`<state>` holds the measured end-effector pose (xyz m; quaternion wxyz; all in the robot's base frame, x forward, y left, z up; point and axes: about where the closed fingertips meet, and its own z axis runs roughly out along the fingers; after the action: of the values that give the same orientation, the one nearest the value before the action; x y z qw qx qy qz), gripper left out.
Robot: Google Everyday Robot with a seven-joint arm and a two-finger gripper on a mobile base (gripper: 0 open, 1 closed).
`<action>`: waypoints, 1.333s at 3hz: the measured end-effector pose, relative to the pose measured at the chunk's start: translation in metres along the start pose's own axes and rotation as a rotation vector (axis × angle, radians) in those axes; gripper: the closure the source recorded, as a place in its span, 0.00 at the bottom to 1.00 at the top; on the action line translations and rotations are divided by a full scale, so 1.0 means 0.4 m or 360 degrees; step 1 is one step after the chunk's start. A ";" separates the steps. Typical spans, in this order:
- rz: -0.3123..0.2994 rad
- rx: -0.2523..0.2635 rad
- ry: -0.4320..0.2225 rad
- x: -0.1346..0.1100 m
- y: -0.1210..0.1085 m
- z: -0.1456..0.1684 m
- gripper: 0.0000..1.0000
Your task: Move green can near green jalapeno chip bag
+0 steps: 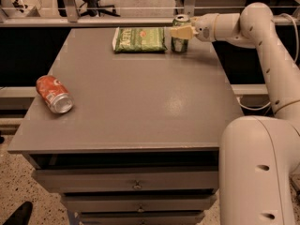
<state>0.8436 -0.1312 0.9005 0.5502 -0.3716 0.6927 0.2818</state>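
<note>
The green can (179, 42) stands upright at the far edge of the grey table (140, 97), just right of the green jalapeno chip bag (139, 39), which lies flat. A narrow gap separates can and bag. My gripper (181, 31) reaches in from the right at the can's upper half, with pale fingers (182, 32) partly open across it. The can's base looks to rest on or just above the tabletop.
An orange-red can (55, 94) lies on its side near the table's left edge. My arm (262, 36) arches over the right edge and my white base (260, 172) stands at the front right. Drawers (136, 186) sit under the tabletop. A rail (93, 22) runs behind.
</note>
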 end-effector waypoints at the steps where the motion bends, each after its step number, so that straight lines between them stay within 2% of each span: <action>1: 0.0000 0.0000 0.0000 0.000 0.000 0.000 0.35; 2: 0.0017 -0.0022 0.0005 0.005 0.008 0.008 0.12; 3: 0.0017 -0.0022 0.0005 0.004 0.008 0.008 0.00; 4: 0.0002 -0.0098 0.0044 -0.003 0.048 0.008 0.00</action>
<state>0.8298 -0.1176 0.9005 0.5287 -0.3919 0.6915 0.2979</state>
